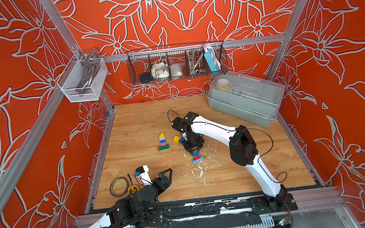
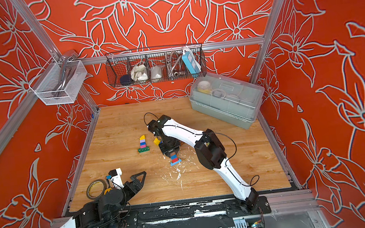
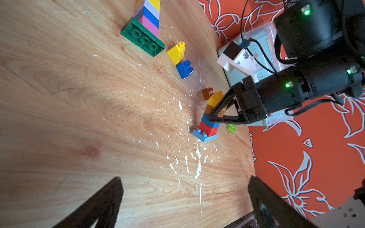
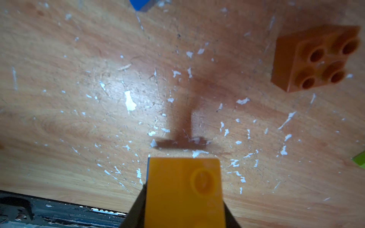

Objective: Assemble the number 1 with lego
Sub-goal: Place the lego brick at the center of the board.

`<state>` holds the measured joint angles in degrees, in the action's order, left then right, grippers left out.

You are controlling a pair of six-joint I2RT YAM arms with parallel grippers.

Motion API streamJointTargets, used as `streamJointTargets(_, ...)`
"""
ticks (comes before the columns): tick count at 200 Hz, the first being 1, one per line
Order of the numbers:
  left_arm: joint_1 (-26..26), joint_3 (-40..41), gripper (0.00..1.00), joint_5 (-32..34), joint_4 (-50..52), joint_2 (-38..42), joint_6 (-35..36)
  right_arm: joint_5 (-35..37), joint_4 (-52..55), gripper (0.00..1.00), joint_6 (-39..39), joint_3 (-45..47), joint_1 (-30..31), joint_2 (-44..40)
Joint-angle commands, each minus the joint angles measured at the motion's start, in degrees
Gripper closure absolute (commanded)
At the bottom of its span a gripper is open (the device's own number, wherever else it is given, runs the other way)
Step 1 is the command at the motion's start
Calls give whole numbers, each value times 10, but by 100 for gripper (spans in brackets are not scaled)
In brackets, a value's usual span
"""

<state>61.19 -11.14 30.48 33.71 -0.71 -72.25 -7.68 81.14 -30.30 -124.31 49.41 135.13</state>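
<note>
Clearly, lego stack (image 3: 207, 128) (light-blue base) is multicoloured; orange-topped.

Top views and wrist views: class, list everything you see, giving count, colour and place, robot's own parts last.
first stack: 1, dark green base, pink, blue, lilac, yellow; lying centre-left
second stack: 1, light blue base, red, blue, brown, yellow; in right gripper
yellow brick, blue brick: 1 each, loose between the stacks
brown brick, lime brick: 1 each, loose, near the right gripper
white flecks: many, front centre of table
tape roll: 1, brownish, front left edge
lidded box: 1, clear, back right
black basket: 1, back rail
white basket: 1, left rail
left gripper: 1, black, open, front left
right gripper: 1, black, shut on second stack
</note>
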Motion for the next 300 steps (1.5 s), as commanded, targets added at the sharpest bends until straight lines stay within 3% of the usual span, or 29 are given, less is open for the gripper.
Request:
streamJointTargets(1,2,-3,1,-3,-13,6,16,-8,55,87,5,-37,-10,25)
streamJointTargets(48,2,-4,1,-5,-17,6,23,-17,67,80,1,-60,-20,53)
streamJointTargets(89,2,-4,1,-7,-17,6,25,-26,71,60,-4,-77,-23,60)
streamJointTargets(147,1,-4,1,-6,-15,6,20,-31,27,49,-19,-25,-25,-16)
streamJointTargets(172,2,-4,1,-5,-14,6,17,-36,-31,49,-31,66,-23,-89)
streamJointTargets(211,1,0,1,-7,-22,6,22,-77,-275,59,-102,383,-10,-278)
streamJointTargets(242,1,3,1,-22,-47,3,48,-39,-423,65,-170,552,21,-367)
streamJointTargets(269,1,-5,1,-22,-56,-29,50,-36,-524,70,-213,620,23,-376)
streamJointTargets(300,-3,-76,1,-6,-8,-139,41,-44,-571,70,-223,624,24,-344)
